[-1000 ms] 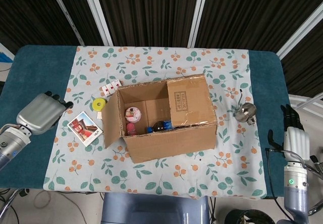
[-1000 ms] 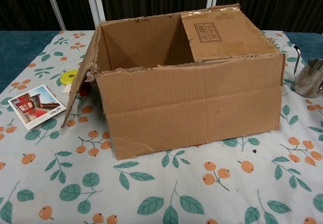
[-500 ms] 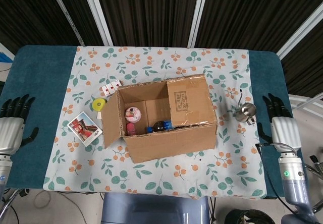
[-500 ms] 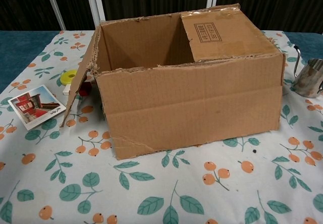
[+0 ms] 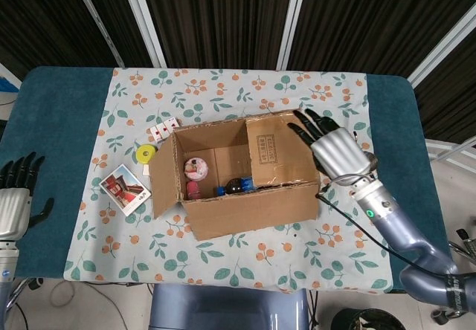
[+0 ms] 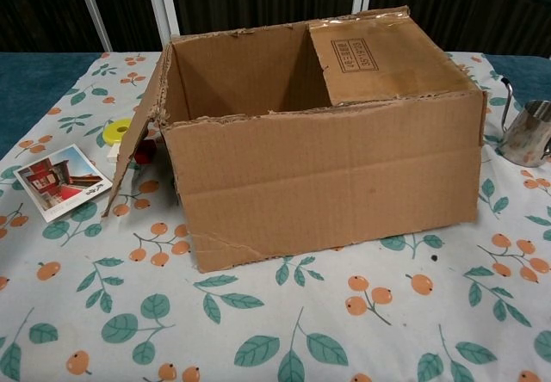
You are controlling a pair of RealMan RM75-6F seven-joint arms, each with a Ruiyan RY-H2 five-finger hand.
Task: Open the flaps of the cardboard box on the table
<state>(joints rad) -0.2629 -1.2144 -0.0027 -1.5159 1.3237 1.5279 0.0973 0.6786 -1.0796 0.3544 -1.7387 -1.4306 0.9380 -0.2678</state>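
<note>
Postcard (image 5: 124, 189) left of box (image 5: 245, 174), cup (image 6: 527, 132) right.

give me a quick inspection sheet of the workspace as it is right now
surface: teal table under a floral cloth.
job's things: cardboard box; left flap folded out, right flap down over the opening.
clutter: postcard, yellow tape roll, playing cards, metal cup; small items inside the box, including a pink-lidded jar.
hands: left hand open at the table's left edge; right hand open, fingers spread over the right flap's outer edge, contact unclear.
cables: black cable along the right forearm.
surroundings: dark slatted wall.
</note>
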